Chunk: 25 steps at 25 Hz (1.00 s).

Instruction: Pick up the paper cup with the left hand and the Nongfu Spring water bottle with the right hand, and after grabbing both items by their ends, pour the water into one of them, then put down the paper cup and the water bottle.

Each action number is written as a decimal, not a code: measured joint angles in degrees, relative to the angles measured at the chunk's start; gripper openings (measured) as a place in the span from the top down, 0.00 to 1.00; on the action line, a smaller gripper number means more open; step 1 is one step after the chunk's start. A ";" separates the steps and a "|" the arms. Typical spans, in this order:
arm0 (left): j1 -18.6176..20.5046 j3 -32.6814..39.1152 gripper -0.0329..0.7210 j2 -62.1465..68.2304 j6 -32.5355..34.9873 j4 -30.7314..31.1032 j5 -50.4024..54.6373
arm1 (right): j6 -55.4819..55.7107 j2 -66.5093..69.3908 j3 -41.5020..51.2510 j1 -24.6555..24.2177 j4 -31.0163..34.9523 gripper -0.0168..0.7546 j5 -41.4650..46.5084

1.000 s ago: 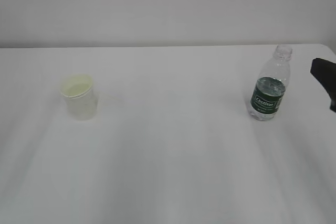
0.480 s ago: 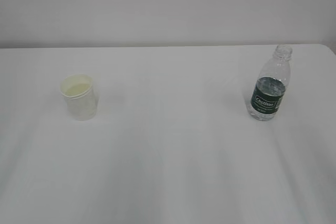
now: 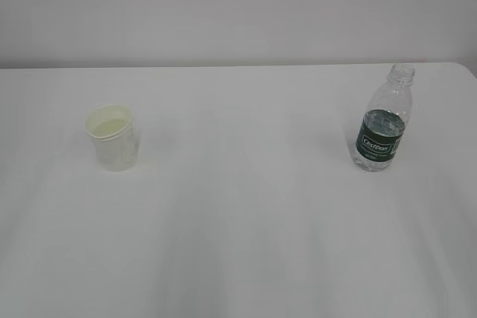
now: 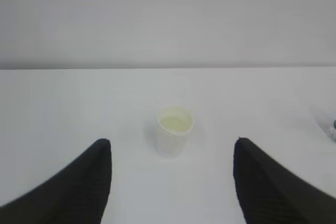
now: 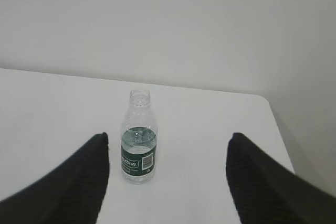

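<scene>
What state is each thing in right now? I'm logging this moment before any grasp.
paper cup: upright on the table, untouched.
water bottle: upright, uncapped, part full, untouched.
left hand: open, empty, short of the cup.
right hand: open, empty, short of the bottle.

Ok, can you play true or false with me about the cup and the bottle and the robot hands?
1. The cup stands upright on the table. True.
2. The bottle has its cap on. False: its neck is open.
3. The left hand is holding the cup. False: it is open, with the cup ahead of it, untouched.
4. The bottle has a dark green label. True.
5. The right hand is open. True.
</scene>
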 joint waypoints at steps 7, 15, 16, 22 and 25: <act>0.00 -3.67 0.27 -0.38 3.26 -0.29 9.89 | 0.00 -5.09 -4.83 0.00 0.21 0.29 11.21; 0.00 -4.14 0.32 -5.60 3.46 -1.15 13.01 | 0.00 -13.02 -7.28 0.00 0.21 0.29 22.28; 0.00 -4.14 0.32 -6.64 3.46 -1.23 13.27 | 0.00 -13.92 -7.44 0.00 0.21 0.29 23.16; 0.00 -4.36 0.32 -11.58 4.64 -1.48 17.69 | 0.00 -18.77 -7.42 0.00 0.68 0.29 28.73; 0.00 -4.36 0.33 -13.12 5.99 -2.18 19.76 | 0.00 -20.49 -7.56 0.00 1.15 0.29 31.29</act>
